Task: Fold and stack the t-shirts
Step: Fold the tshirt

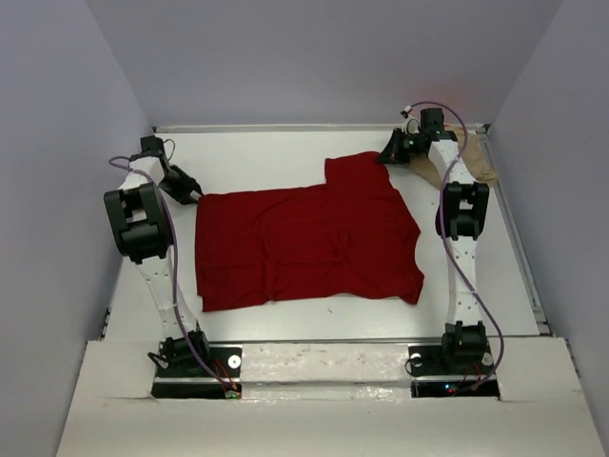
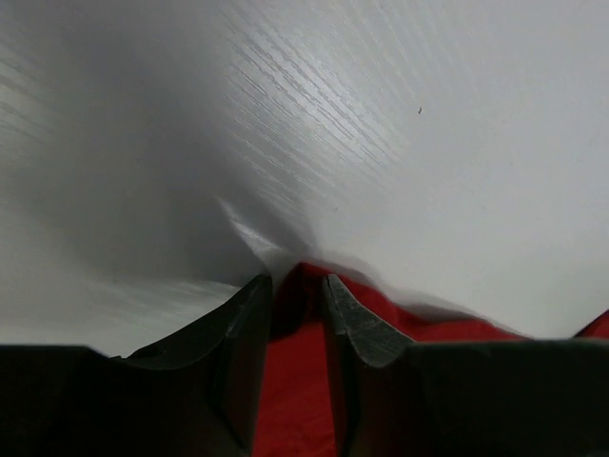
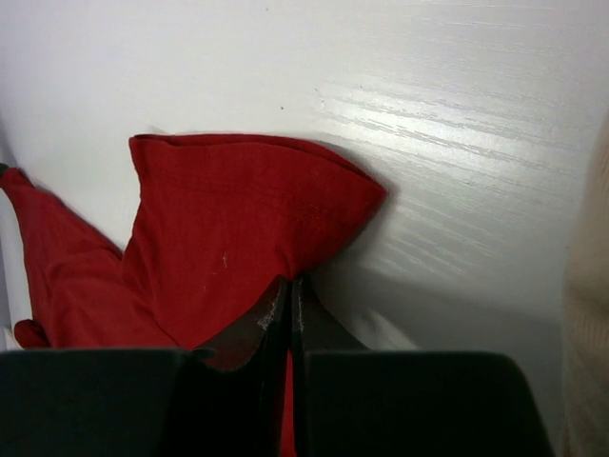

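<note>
We see the dark red shirt [image 1: 304,243] lying long left-to-right between 2 grippers. Its upper-right sleeve is pinched by the right gripper [image 3: 290,283]. The left gripper [image 2: 297,281] (jaws apart) straddles the upper-left corner.

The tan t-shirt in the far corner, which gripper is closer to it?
Right. The right gripper sits just left of the tan t-shirt, at the sleeve of the dark red t-shirt; the left gripper is far across the table, at that shirt's opposite edge.

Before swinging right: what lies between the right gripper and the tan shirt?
Only bare table, seen in the right wrist view, between the right gripper and the tan shirt.
</note>
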